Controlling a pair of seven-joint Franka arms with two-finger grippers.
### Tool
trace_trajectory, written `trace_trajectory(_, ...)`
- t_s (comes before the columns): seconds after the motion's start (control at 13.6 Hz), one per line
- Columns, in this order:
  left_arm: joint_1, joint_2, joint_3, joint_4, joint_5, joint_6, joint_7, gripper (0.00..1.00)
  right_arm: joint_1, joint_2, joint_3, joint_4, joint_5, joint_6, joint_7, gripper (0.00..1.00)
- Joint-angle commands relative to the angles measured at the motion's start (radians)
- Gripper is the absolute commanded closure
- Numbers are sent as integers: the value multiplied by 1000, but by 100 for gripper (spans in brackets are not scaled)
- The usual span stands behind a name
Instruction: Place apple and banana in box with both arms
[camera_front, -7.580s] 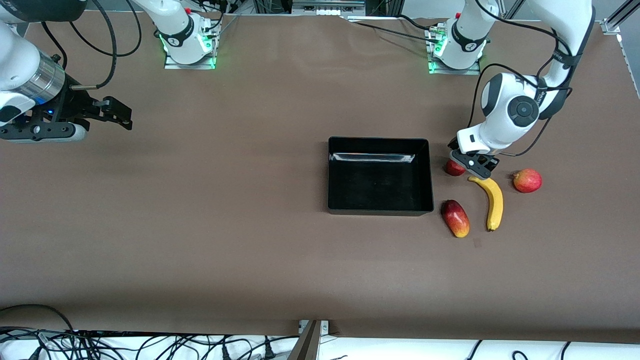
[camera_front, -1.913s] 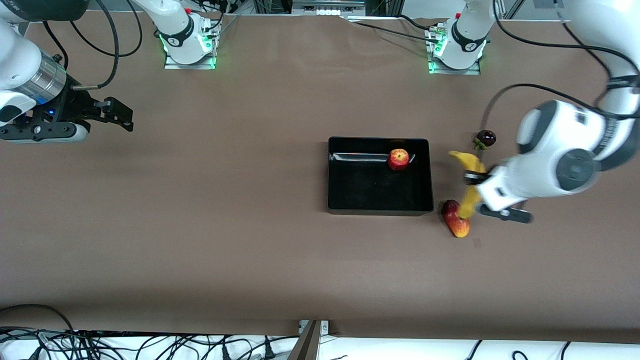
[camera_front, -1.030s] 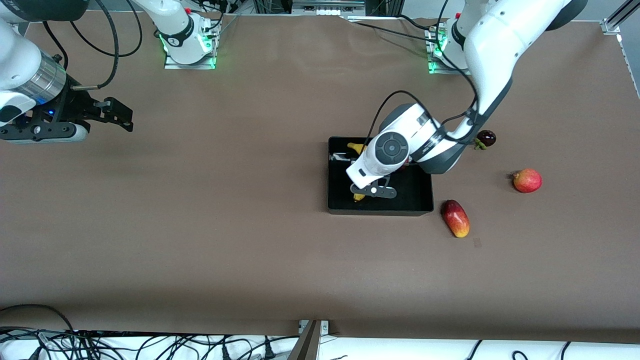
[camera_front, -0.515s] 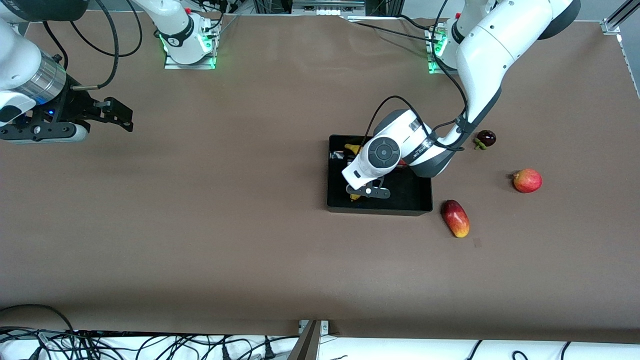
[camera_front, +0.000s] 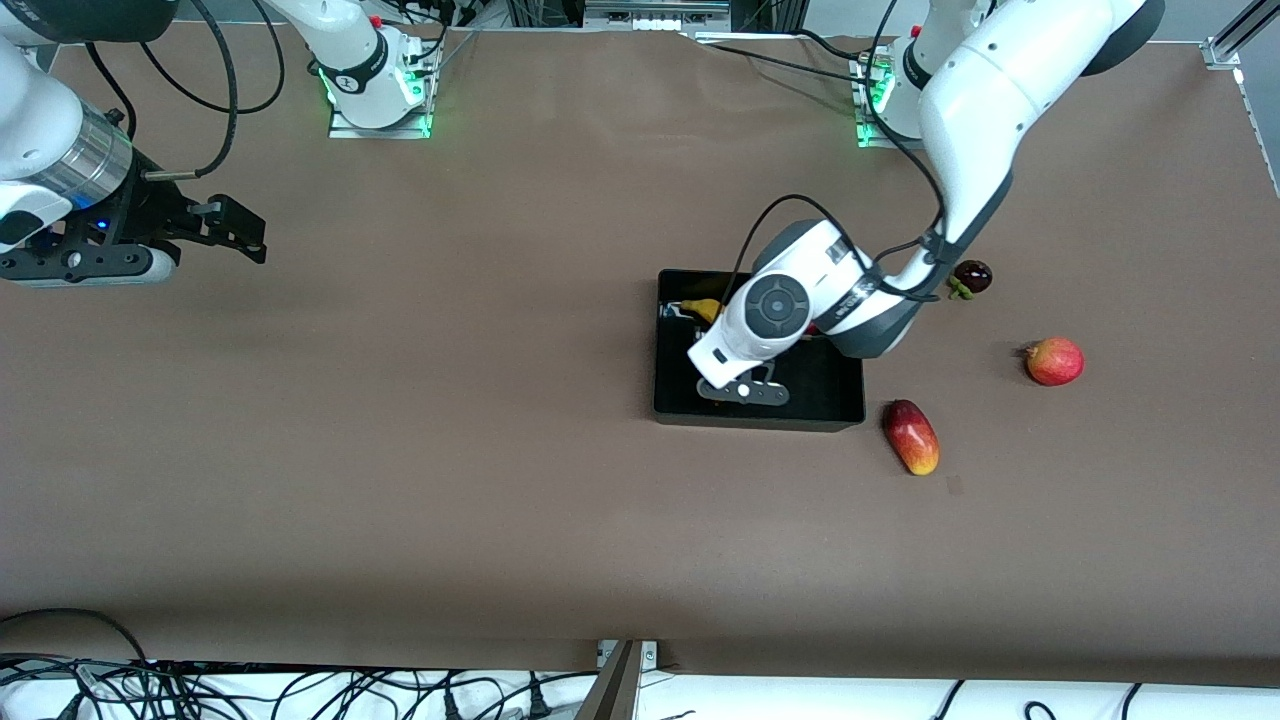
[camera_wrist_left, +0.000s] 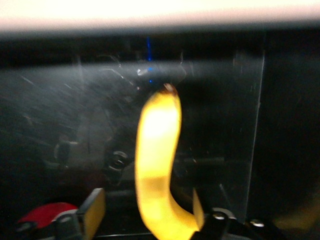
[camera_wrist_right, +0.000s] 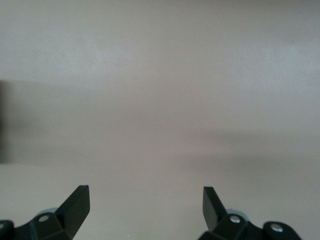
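Observation:
The black box (camera_front: 760, 424) stands mid-table. The yellow banana (camera_front: 702, 308) lies inside it, mostly hidden under the left arm in the front view. My left gripper (camera_front: 742, 390) is low in the box, open, its fingers astride the banana (camera_wrist_left: 157, 150) with a gap on one side. In the left wrist view my left gripper (camera_wrist_left: 147, 205) faces the glossy box floor (camera_wrist_left: 280, 125). A red bit of the apple (camera_wrist_left: 45, 212) shows beside one finger; in the front view the apple is mostly hidden. My right gripper (camera_front: 240, 228) waits open and empty over bare table at the right arm's end (camera_wrist_right: 145, 195).
An elongated red-yellow fruit (camera_front: 911, 437) lies just outside the box's near corner, toward the left arm's end. A red-orange round fruit (camera_front: 1054, 361) and a small dark purple fruit (camera_front: 971, 276) lie farther toward that end.
My left arm carried the banana from the table into the box, where the apple lay. In the last half second the banana dropped lower and the fingers stand apart. The right arm has not moved.

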Motion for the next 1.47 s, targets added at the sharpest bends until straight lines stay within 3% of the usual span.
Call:
trace_trajectory(0.0, 82, -128, -4, 73, 18, -177, 7, 0, -6, 8, 9, 20, -14, -6, -4, 0)
trace_trajectory(0.44, 198, -217, -21, 291, 1, -576, 200, 0, -6, 8, 9, 20, -12, -6, -4, 0)
trace_trajectory(0.66, 245, -298, 9, 340, -85, -677, 358, 0, -5, 8, 9, 20, -12, -6, -4, 0)
trace_trajectory(0.81, 218, -408, 177, 291, -172, -675, 488, 0, -5, 8, 9, 20, -12, -6, -3, 0)
trace_trajectory(1.03, 82, -562, 495, 146, -327, -619, 625, 0, -5, 8, 9, 20, -12, -6, -4, 0)
trace_trajectory(1.1, 48, -611, 544, 85, -323, -564, 656, 0, -5, 8, 9, 20, -12, -6, -4, 0)
trace_trajectory(1.25, 43, -723, 571, -69, -314, -430, 659, 0, -5, 8, 9, 20, -12, -6, -3, 0)
trace_trajectory(1.4, 43, -774, 586, -125, -312, -361, 668, 0, -6, 8, 9, 20, -12, -6, -3, 0)
